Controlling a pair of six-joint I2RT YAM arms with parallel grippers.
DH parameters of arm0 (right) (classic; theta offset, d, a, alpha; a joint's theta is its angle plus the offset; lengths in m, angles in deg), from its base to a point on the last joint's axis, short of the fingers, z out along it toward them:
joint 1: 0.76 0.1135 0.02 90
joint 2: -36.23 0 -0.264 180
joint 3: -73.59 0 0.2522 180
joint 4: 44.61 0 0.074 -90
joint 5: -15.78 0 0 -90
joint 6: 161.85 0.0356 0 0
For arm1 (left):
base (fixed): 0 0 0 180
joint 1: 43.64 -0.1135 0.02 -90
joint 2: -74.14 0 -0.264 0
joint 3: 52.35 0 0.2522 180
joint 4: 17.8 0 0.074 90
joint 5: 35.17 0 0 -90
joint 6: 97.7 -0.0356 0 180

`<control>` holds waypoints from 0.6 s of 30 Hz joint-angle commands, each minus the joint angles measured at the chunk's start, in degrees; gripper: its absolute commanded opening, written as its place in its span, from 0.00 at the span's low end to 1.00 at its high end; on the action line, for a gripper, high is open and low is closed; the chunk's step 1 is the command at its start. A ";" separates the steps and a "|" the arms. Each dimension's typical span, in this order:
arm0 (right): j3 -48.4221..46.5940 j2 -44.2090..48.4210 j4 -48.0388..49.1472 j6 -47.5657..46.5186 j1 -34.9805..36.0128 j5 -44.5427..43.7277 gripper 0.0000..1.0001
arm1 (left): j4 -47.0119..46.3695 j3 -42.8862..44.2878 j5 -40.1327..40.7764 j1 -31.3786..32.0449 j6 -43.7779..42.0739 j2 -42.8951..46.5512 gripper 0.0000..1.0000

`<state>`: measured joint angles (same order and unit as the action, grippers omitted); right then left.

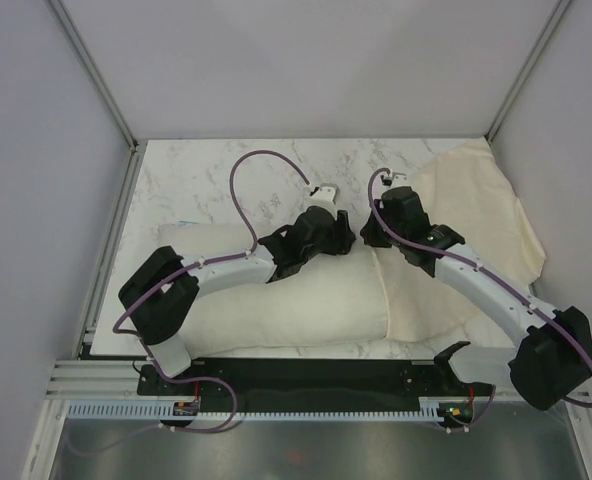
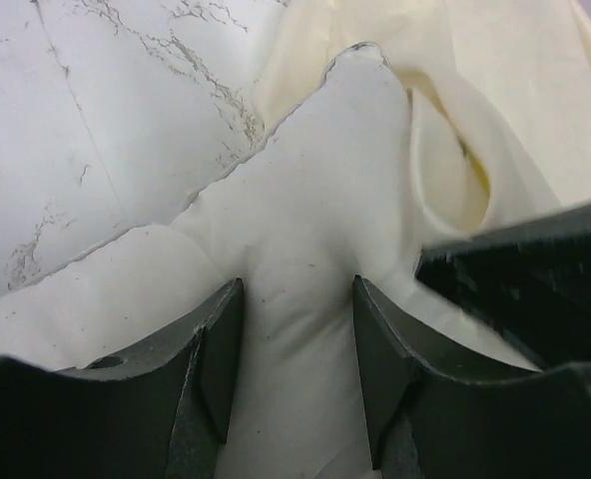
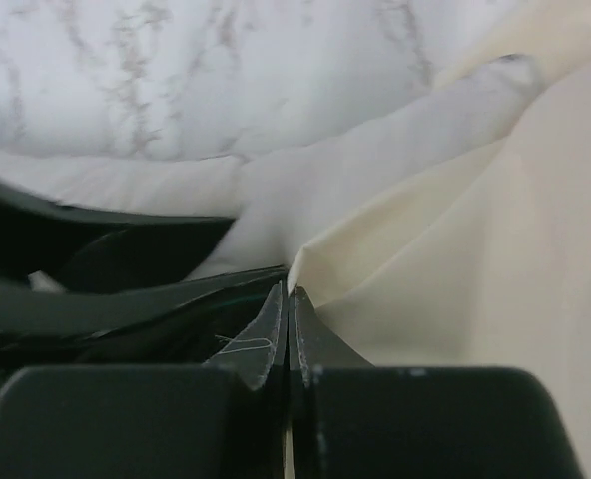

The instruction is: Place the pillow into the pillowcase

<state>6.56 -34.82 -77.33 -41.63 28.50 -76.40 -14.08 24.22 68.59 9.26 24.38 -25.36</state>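
The off-white pillow (image 1: 296, 300) lies lengthwise across the near middle of the table. The cream pillowcase (image 1: 476, 220) is spread to its right, overlapping the pillow's right end. My left gripper (image 1: 344, 238) is at the pillow's far right corner. In the left wrist view my left gripper (image 2: 297, 289) is part open around a bunched ridge of the pillow (image 2: 315, 200), with the pillowcase (image 2: 505, 80) just beyond. My right gripper (image 1: 368, 235) is close beside it. In the right wrist view my right gripper (image 3: 288, 294) pinches the pillowcase (image 3: 495, 249) at its edge, next to the pillow (image 3: 355, 180).
The white marble table top (image 1: 206, 190) is bare at the far left. Grey walls and metal frame posts close in the back and sides. A black base strip (image 1: 326, 375) runs along the near edge. Purple cables loop above both wrists.
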 commanded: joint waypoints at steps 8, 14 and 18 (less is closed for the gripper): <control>-10.44 -8.23 -10.21 -6.66 -3.85 -32.27 0.01 | 7.59 -4.71 -8.04 0.71 -4.56 0.54 0.51; -14.84 -11.04 -15.39 -9.12 -3.94 -36.32 0.28 | 7.23 -5.41 -8.31 0.71 -5.79 0.45 0.50; -16.33 -11.66 -18.73 -10.70 -3.94 -38.43 0.68 | 8.19 -4.89 -7.43 0.71 -5.88 0.28 0.50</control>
<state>-6.54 -46.05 -92.76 -50.33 24.83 -109.71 -16.05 21.79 63.23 9.00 21.32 -24.34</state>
